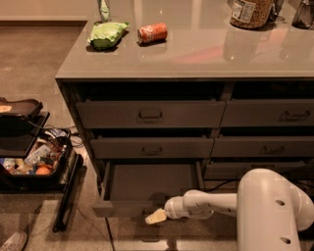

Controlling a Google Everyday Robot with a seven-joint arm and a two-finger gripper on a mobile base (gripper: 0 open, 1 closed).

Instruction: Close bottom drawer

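Brown carpet [34, 59] surrounds the grey bench [196, 56]. Lowest in the left column, the bottom drawer [147, 182] stands pulled well out, shallow and dark, with a low flat front. The white arm [221, 203] reaches leftward from the lower right, nearly level. Its cream-tipped claw [157, 216] is just at the drawer's front. Whether the claw is apart or together cannot be told.

Bottom drawer [120, 209] stands pulled well out. Pincer [156, 216] sits low at its front panel, right of centre, possibly touching. Tabletop [206, 54] above carries green bag [105, 34], red can [152, 33], jar [251, 12].
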